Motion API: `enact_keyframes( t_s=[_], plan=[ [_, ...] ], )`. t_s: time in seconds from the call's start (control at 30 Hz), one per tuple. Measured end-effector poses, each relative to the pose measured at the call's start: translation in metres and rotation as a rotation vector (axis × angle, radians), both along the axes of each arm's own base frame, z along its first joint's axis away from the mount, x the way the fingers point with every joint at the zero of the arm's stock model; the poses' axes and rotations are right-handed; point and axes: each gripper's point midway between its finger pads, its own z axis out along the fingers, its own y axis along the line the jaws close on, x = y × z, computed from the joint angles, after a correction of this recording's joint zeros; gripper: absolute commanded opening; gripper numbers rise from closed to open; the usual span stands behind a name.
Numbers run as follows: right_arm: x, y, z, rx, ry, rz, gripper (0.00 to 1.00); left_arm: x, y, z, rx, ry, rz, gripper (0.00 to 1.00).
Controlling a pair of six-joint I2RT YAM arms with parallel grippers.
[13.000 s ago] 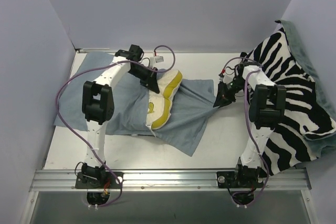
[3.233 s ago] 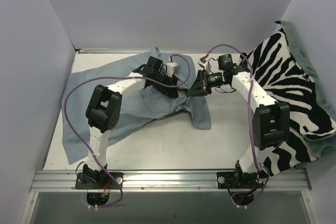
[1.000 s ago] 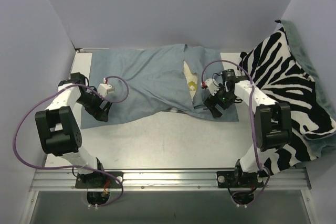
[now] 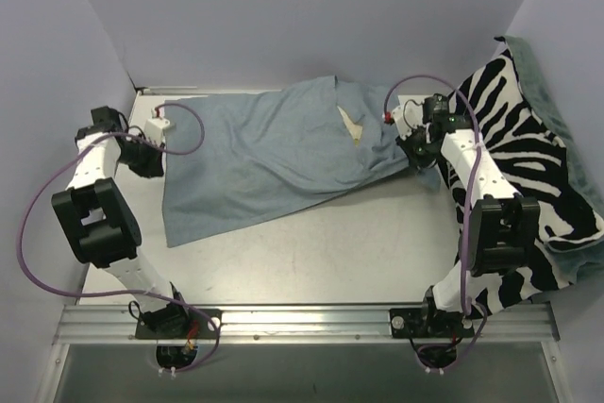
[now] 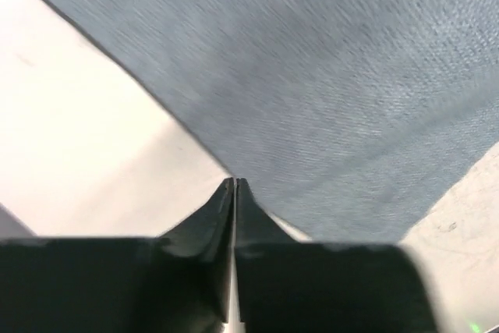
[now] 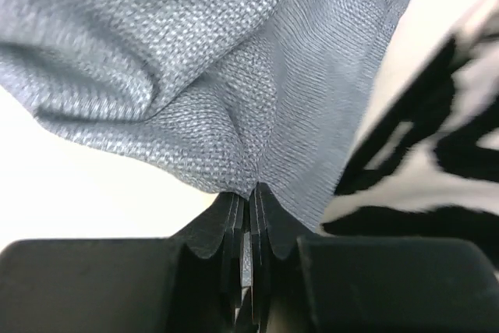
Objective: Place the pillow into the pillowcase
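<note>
- From above, the pillowcase (image 4: 255, 153) lies spread over the far half of the bench (image 4: 311, 252), between the left arm (image 4: 94, 167) and the right arm (image 4: 472, 167). Only a small cream piece of the pillow (image 4: 351, 125) shows, at a gap near the right end of the pillowcase.
- The left wrist view is blurred, but it shows what the top view does not: the left jaws are pressed together above the pillowcase edge.
- The right wrist view shows the right jaws clamped on a pillowcase fold, just beside the zebra cloth (image 6: 421, 154).

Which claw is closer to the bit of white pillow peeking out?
The right claw. It pinches the pillowcase just to the right of the pillow. The left claw is above the pillowcase's far left edge.
</note>
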Motion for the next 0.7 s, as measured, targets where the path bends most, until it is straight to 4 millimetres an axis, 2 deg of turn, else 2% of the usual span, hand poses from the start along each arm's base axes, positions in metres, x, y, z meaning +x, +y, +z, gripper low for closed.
enact_keyframes(
  t_s=[0.03,0.07,0.13,0.17,0.2,0.23,0.43,0.53,0.6,0.7],
  plan=[
    [0.005,-0.001,0.008,0.005,-0.023,-0.007,0.00,0.006,0.000,0.009,-0.004,-0.029,-0.008,0.43],
    [0.008,-0.001,0.013,0.008,-0.036,-0.011,0.00,0.011,-0.002,0.019,-0.011,-0.057,-0.025,0.86],
    [0.006,0.000,0.014,0.012,-0.028,-0.014,0.00,0.007,-0.006,0.025,-0.023,-0.052,-0.042,0.91],
    [0.002,0.001,0.012,0.015,-0.012,-0.014,0.00,0.000,-0.009,0.023,-0.030,-0.030,-0.052,0.92],
    [-0.002,0.002,0.009,0.017,0.003,-0.015,0.00,-0.008,-0.011,0.018,-0.034,-0.009,-0.061,0.97],
    [-0.007,0.002,0.005,0.019,0.024,-0.013,0.00,-0.019,-0.014,0.012,-0.037,0.019,-0.071,0.97],
    [-0.043,0.011,-0.026,0.015,0.142,0.024,0.00,-0.108,-0.035,-0.044,-0.047,0.264,-0.071,0.97],
    [-0.063,0.015,-0.036,0.005,0.189,0.056,0.00,-0.139,-0.041,-0.064,-0.001,0.334,-0.083,0.97],
    [-0.071,0.016,-0.038,0.003,0.208,0.066,0.00,-0.149,-0.044,-0.073,0.041,0.360,-0.096,0.97],
    [-0.075,0.018,-0.037,0.001,0.216,0.073,0.00,-0.144,-0.043,-0.076,0.096,0.362,-0.076,0.98]
  ],
)
